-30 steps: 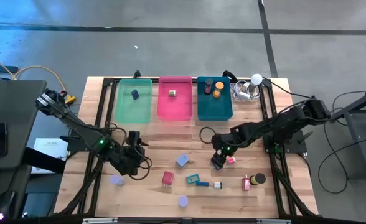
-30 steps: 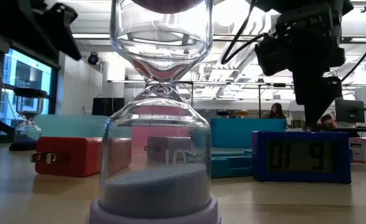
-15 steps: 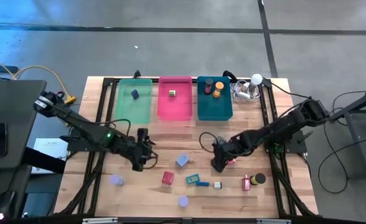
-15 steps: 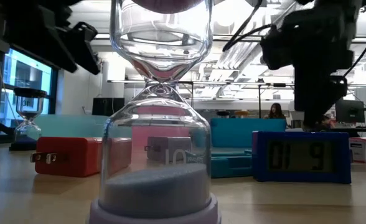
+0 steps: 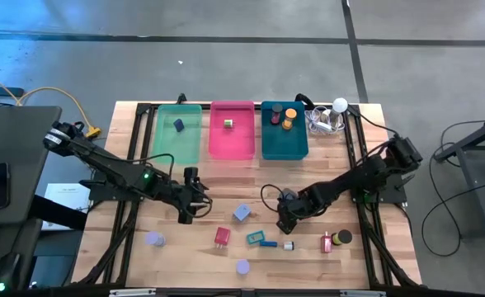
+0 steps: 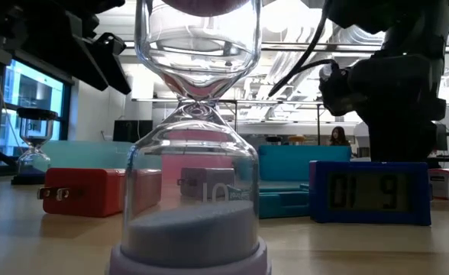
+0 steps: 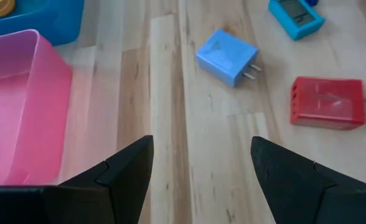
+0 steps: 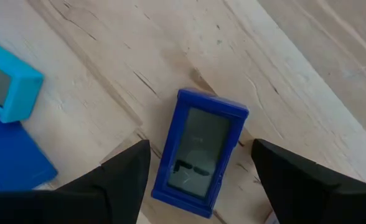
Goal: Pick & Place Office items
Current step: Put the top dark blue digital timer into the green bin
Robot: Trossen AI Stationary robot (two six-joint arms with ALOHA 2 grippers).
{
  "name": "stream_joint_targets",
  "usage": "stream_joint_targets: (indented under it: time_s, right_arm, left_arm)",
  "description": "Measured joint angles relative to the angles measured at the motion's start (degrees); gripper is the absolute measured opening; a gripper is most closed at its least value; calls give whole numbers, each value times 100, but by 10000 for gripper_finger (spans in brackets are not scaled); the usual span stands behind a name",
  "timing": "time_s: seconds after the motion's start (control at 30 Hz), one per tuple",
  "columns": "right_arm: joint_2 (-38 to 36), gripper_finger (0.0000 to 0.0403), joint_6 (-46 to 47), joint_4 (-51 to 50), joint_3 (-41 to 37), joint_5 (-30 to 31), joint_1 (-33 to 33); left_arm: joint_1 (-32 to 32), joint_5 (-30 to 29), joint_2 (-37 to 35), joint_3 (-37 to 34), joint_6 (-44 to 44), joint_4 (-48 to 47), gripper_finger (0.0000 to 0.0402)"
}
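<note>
My right gripper [image 5: 284, 223] is open and low over the table's middle right. Its fingers stand on either side of a small blue clock [image 8: 203, 152], which lies flat on the wood, and do not touch it. Another blue clock shows in the low view [image 6: 369, 191]. My left gripper [image 5: 197, 200] is open and empty above bare wood at the middle left [image 7: 201, 149]. Ahead of it lie a blue plug block [image 7: 228, 56], a red plug block [image 7: 327, 102] and a teal clock [image 7: 297, 15].
Green [image 5: 178, 132], pink [image 5: 232, 132] and teal [image 5: 269, 147] trays stand at the far edge, a white ball with cables [image 5: 340, 106] beside them. Lavender-based hourglasses [image 5: 154, 239] [image 5: 242, 266], a red block [image 5: 327, 242] and a dark cap [image 5: 343, 238] stand near the front edge.
My left gripper has gone toward the table's right and far edge, toward the blue plug block. My right gripper has gone slightly toward the near edge and down, coming over the blue clock.
</note>
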Motion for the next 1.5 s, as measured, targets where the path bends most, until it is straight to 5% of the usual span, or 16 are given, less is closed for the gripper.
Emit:
stream_joint_targets:
  time_s: [0.27, 0.6, 1.5]
  right_arm:
    - [128, 250, 192, -45, -8, 159, 11]
    - [139, 124, 82, -256, -6, 290, -53]
    - [-270, 120, -975, 341, -45, 1037, -230]
  left_arm:
    - [0, 57, 0, -9, -198, 109, 262]
    - [-51, 550, 0, -46, -488, 113, 262]
    - [-201, 271, 0, -273, 39, 740, 262]
